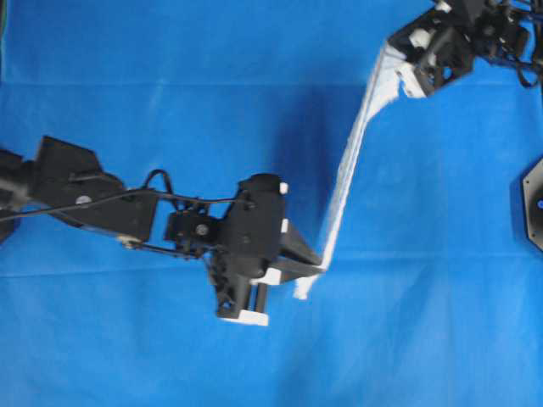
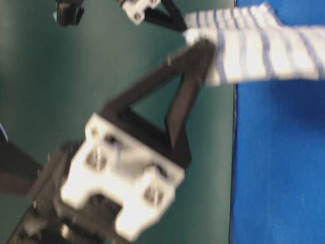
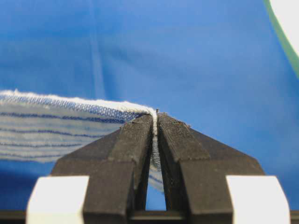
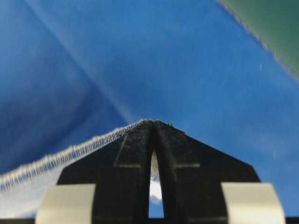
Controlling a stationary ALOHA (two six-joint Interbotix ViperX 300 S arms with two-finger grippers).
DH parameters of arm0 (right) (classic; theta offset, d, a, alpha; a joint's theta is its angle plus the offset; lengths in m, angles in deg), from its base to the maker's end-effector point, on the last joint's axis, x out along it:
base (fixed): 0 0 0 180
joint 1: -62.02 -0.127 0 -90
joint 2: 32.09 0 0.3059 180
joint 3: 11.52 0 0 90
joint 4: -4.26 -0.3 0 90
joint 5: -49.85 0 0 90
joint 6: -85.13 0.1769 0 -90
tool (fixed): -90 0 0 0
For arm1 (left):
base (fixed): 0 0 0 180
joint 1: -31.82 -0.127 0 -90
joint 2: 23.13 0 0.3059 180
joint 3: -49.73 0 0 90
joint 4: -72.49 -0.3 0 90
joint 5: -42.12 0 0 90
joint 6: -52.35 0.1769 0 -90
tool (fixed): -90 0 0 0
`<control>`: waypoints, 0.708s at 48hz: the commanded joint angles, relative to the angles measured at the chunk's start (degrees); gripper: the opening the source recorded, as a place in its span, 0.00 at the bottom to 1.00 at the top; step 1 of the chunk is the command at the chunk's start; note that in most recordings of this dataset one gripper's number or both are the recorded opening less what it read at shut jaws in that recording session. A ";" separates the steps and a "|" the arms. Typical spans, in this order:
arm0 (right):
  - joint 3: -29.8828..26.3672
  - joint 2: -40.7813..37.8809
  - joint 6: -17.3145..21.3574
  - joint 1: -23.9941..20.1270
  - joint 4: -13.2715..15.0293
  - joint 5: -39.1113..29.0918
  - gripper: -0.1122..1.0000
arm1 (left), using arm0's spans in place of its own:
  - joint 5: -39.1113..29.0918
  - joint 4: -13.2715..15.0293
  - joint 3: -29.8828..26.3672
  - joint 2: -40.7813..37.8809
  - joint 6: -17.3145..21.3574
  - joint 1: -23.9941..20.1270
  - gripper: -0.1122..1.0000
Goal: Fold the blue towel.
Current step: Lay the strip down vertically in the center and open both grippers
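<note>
The blue towel (image 1: 352, 165), white with thin blue stripes, hangs in the air as a narrow taut band between my two grippers, above the blue sheet. My left gripper (image 1: 316, 267) is shut on its near corner. My right gripper (image 1: 397, 52) is shut on its far corner at the top right. In the left wrist view the left gripper (image 3: 155, 116) pinches the towel's hem (image 3: 70, 123), which runs off to the left. In the right wrist view the right gripper (image 4: 153, 123) pinches the towel's edge (image 4: 56, 161). The table-level view shows the striped towel (image 2: 264, 48) held high.
A large plain blue sheet (image 1: 170, 102) covers the table. A black mount (image 1: 533, 203) sits at the right edge. In the table-level view the sheet's edge (image 2: 234, 168) borders a green surface (image 2: 101, 61).
</note>
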 commanded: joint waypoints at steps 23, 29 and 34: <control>-7.73 -5.36 -0.18 1.14 2.46 0.70 0.14 | 3.87 -0.09 -9.32 -5.63 0.79 1.05 0.12; -4.83 -2.37 -0.09 1.85 2.55 0.18 0.14 | 6.24 -0.09 -11.95 -8.53 0.88 0.79 0.12; -2.02 0.62 -0.09 2.20 2.55 -0.44 0.14 | 7.47 -0.09 -15.21 -11.87 0.88 0.62 0.12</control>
